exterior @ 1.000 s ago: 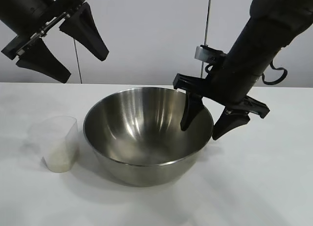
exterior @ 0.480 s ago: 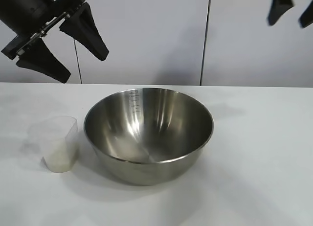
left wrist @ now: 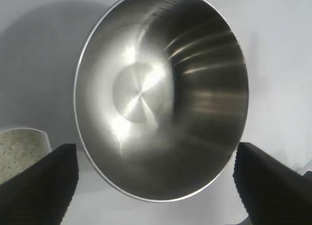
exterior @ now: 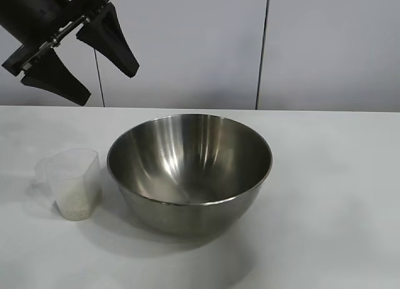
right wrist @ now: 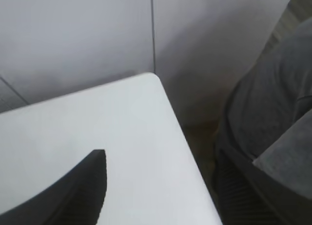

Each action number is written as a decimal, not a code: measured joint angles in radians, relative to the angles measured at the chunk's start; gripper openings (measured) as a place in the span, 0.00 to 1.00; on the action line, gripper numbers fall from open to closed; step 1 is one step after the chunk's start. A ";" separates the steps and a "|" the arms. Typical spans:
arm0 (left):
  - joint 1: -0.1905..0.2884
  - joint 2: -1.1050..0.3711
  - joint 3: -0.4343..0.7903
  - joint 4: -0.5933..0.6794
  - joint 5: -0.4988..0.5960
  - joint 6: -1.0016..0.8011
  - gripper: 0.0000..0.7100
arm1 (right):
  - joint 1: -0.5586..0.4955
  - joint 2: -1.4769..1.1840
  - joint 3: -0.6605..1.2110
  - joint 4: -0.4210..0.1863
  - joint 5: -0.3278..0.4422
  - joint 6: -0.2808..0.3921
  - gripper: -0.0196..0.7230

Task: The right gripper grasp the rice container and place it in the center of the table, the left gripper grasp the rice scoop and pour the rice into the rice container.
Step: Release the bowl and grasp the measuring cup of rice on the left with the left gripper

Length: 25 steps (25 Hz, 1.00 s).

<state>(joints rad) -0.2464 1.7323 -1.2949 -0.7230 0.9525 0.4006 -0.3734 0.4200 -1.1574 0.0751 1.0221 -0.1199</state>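
Observation:
The rice container [exterior: 189, 170], a big shiny steel bowl, stands upright in the middle of the white table [exterior: 331, 195] and looks empty. The rice scoop [exterior: 72, 182], a frosted plastic cup, stands just left of it, apart from it, with rice [exterior: 74, 202] in its lower part. My left gripper [exterior: 109, 86] hangs open and empty high above the scoop, at the upper left. In the left wrist view the bowl [left wrist: 161, 98] lies below between its fingers [left wrist: 39, 186], and the rice [left wrist: 17, 149] shows at one side. My right gripper [right wrist: 161, 181] is open and empty over a table corner, out of the exterior view.
A pale panelled wall [exterior: 262, 45] runs behind the table. In the right wrist view the table corner [right wrist: 151, 79] and its edge show, with a grey bulky shape [right wrist: 273, 113] beyond the edge.
My right gripper has let go of the bowl's right rim, risen up and to the right, and left the exterior view. The bowl, the scoop and my left gripper have stayed put.

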 joint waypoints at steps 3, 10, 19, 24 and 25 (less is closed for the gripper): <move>0.000 0.000 0.000 0.000 0.000 0.000 0.88 | 0.003 -0.161 0.164 0.021 -0.059 0.000 0.64; 0.000 0.000 0.000 0.000 0.000 0.000 0.88 | 0.131 -0.359 0.485 0.037 -0.088 0.012 0.64; 0.000 0.000 0.000 0.000 -0.002 0.000 0.88 | 0.266 -0.384 0.612 0.023 0.010 0.041 0.64; 0.000 0.000 0.000 0.000 -0.003 0.000 0.88 | 0.287 -0.384 0.667 0.014 0.027 0.041 0.64; 0.000 0.000 0.000 0.000 -0.003 0.000 0.88 | 0.289 -0.384 0.667 0.008 0.028 0.041 0.64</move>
<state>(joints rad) -0.2464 1.7323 -1.2949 -0.7230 0.9497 0.4006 -0.0845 0.0363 -0.4904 0.0832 1.0505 -0.0792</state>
